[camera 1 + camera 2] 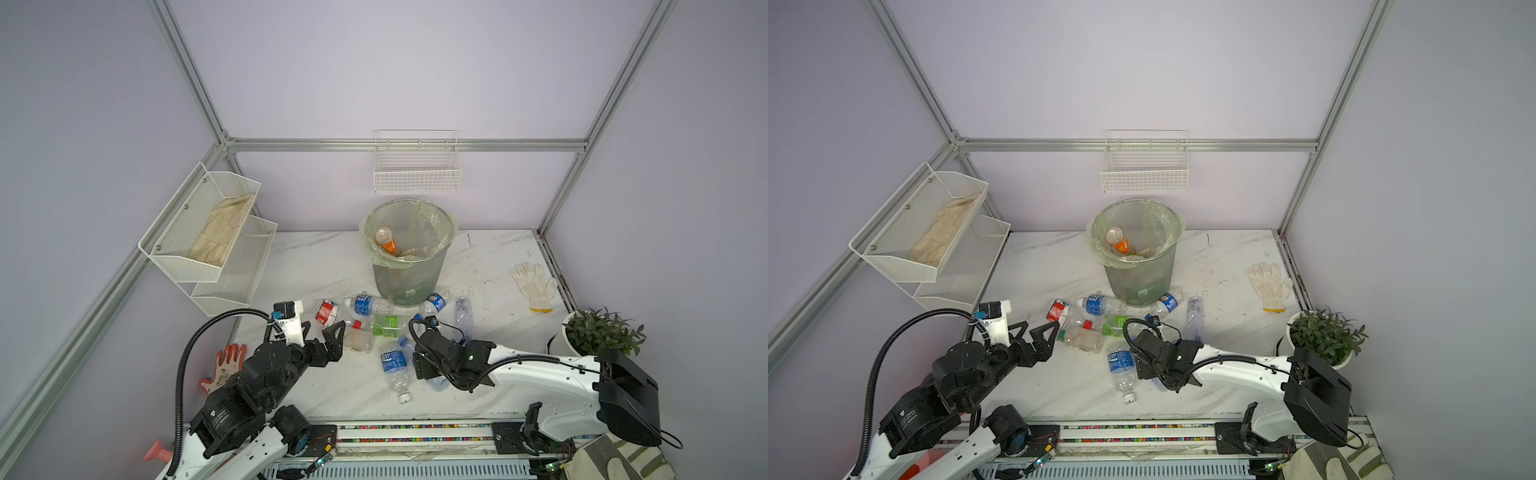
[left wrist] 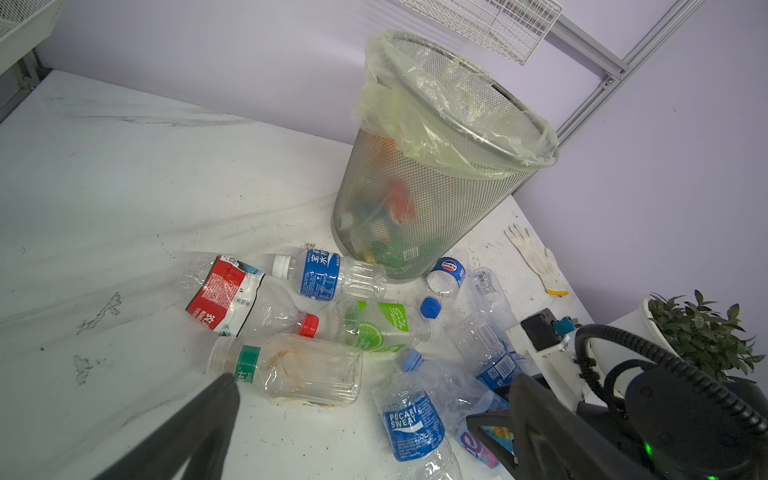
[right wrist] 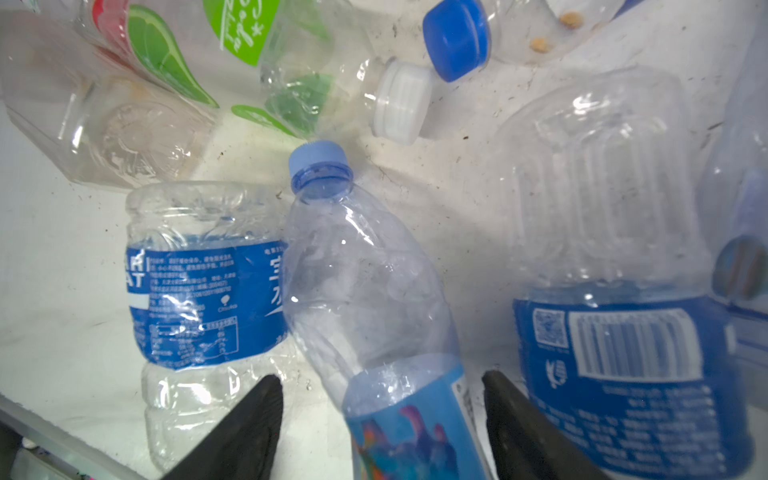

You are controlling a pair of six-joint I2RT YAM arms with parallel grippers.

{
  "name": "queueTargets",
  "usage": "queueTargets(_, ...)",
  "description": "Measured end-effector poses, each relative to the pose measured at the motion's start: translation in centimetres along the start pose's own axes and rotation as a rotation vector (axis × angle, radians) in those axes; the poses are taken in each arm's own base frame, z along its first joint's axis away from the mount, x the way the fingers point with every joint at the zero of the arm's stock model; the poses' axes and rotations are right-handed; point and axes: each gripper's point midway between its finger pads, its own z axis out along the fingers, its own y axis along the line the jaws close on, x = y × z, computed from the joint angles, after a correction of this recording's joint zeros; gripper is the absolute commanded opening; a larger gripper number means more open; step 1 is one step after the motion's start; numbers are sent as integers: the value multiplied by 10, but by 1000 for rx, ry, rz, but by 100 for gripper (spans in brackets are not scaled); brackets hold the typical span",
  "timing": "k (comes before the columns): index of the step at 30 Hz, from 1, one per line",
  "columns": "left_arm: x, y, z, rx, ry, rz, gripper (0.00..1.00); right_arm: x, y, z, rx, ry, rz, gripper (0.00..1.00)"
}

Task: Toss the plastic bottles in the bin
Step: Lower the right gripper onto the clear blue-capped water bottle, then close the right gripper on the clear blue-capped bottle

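The mesh bin (image 1: 409,278) (image 1: 1138,274) (image 2: 419,199), lined with a pale green bag, stands mid-table and holds an orange-labelled bottle (image 1: 386,241). Several plastic bottles lie in front of it, among them a red-labelled one (image 1: 327,311), a green-labelled one (image 1: 386,325) and a Pocari Sweat bottle (image 1: 392,361) (image 3: 195,299). My right gripper (image 3: 382,376) (image 1: 428,370) is low over the pile. Its jaws straddle a crumpled light-blue-capped bottle (image 3: 365,291) (image 2: 449,390), with a gap on each side. My left gripper (image 1: 320,336) (image 2: 376,384) hovers wide open and empty near a square clear bottle (image 2: 299,370).
A white glove (image 1: 534,284) lies at the back right and a potted plant (image 1: 602,332) stands at the right edge. An orange glove (image 1: 226,365) lies beside the left arm. White wire baskets hang on the back wall (image 1: 417,170) and left wall (image 1: 208,224).
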Motion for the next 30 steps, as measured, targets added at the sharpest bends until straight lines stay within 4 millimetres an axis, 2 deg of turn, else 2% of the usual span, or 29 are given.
queueTargets(3,2,2,-1,-3,4,-3,100,8,2,7,19,22,-21,71)
queueTargets(8,4,5,-4,-8,7,-6,100,16,4,16,45,46,-36,55)
queueTargets(11,4,6,-6,-9,4,-9,100,15,8,15,46,39,-39,46)
queueTargets(15,3,7,-8,-8,-5,-19,100,12,14,12,40,28,-35,23)
queueTargets(23,6,10,-9,-14,0,-24,100,8,16,7,41,8,-38,19)
queueTargets(30,7,12,-11,-18,3,-23,100,0,17,-8,21,-30,-30,18)
